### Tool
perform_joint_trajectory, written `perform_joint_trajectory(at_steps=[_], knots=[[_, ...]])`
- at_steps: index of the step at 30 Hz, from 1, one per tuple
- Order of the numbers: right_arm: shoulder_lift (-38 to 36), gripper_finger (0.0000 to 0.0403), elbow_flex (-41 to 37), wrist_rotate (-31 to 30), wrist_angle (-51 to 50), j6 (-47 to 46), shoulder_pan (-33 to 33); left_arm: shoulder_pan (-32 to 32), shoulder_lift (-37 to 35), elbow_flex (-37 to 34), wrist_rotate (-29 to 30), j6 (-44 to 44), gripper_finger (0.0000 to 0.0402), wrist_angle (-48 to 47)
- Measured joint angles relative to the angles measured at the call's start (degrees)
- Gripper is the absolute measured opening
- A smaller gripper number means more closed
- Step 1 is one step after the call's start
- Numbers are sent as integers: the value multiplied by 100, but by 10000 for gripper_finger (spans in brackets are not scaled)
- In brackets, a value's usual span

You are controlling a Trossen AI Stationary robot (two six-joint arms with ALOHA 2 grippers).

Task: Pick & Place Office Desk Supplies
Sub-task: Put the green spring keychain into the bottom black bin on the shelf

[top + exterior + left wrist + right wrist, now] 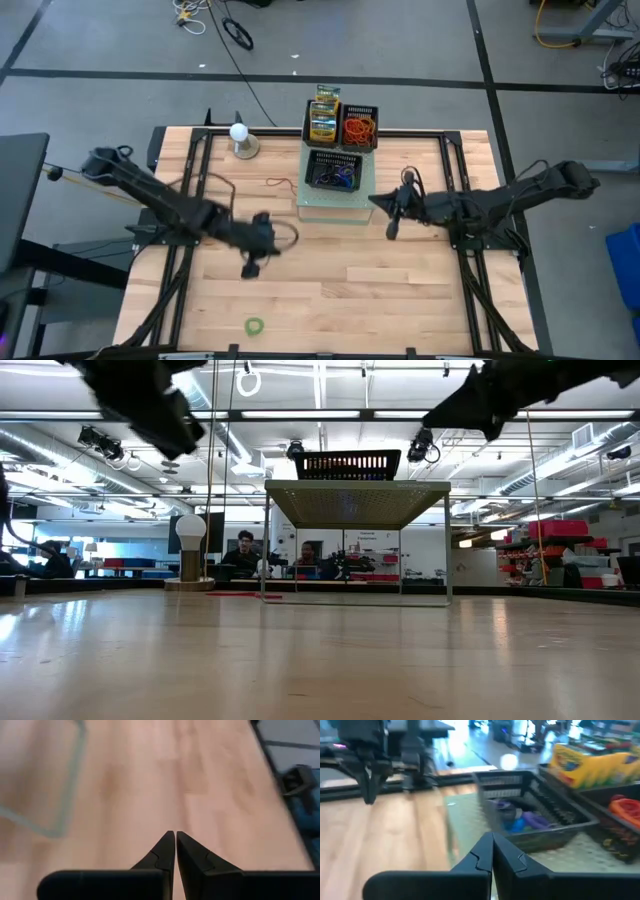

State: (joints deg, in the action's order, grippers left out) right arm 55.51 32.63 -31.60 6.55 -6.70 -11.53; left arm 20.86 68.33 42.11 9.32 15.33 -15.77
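Wooden table (400, 290), both claws shut and empty! Green band (255, 326) lies loose at the near edge, just beyond the left gripper (250, 268); right gripper (392, 228) hovers beside the baskets (333, 170), well away.

Closed, empty left tool (175, 851) above wooden table (210, 785)

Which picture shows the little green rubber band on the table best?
The high view. Only there does the green rubber band show, lying alone on the wooden table near its front edge, away from both arms. The low view and both wrist views do not show it.
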Motion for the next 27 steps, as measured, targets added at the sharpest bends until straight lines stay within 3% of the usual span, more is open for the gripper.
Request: perform_joint_trajectory(at_steps=[5, 11, 18, 27], knots=[[0, 6, -494, -34, 1068, 6, -500, 1178, 878, 191, 253, 1596, 26, -206], [2, 6, -873, -117, 1739, 31, -1047, 2079, 2316, 1343, 206, 2685, 59, -1527], [0, 7, -873, -332, 2030, 208, -1495, 2577, 3492, 2334, -176, 3375, 123, -2216], [0, 7, -873, -330, 2359, 572, -1646, 2756, 4062, 2636, -343, 3664, 159, -2190]])
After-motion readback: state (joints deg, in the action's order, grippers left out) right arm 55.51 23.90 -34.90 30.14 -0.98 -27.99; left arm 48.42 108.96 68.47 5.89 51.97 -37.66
